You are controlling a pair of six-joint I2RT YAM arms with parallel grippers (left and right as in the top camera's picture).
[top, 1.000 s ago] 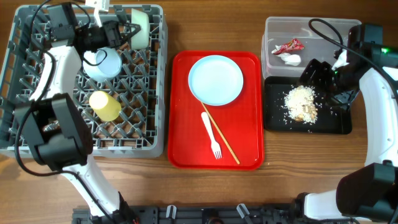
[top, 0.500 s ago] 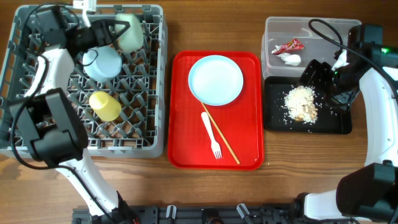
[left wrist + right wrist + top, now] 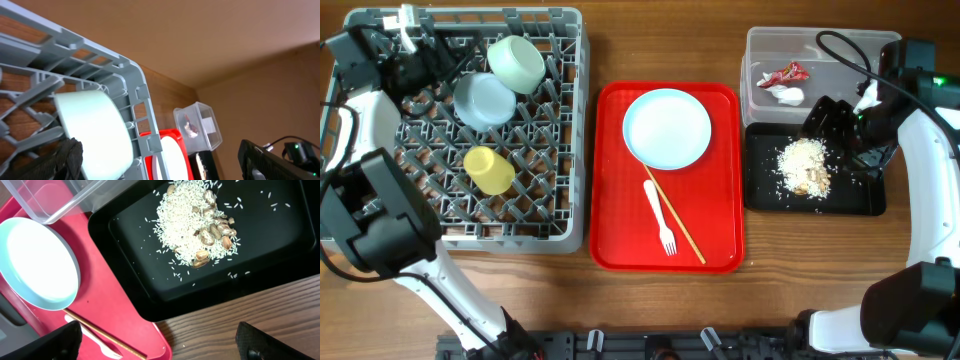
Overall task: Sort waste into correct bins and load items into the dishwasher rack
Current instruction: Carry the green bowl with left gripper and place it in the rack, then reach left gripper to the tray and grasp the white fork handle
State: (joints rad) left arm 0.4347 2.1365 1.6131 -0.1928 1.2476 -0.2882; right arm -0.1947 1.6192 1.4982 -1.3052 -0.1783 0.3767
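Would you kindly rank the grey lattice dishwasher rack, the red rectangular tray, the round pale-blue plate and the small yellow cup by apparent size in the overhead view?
Largest to smallest:
grey lattice dishwasher rack
red rectangular tray
round pale-blue plate
small yellow cup
None are close.

The left pincer (image 3: 432,62) has released the mint bowl (image 3: 516,62) into the rack (image 3: 520,215) and drawn back leftward.

Nothing can be read in any of the views: no text, label, brand name or number. The only possible print is on the crumpled red wrapper (image 3: 786,73), which lies in the clear tub (image 3: 756,45) near the far right corner of the counter (image 3: 610,45). It shows pale patches, but they are too small and creased to make out.
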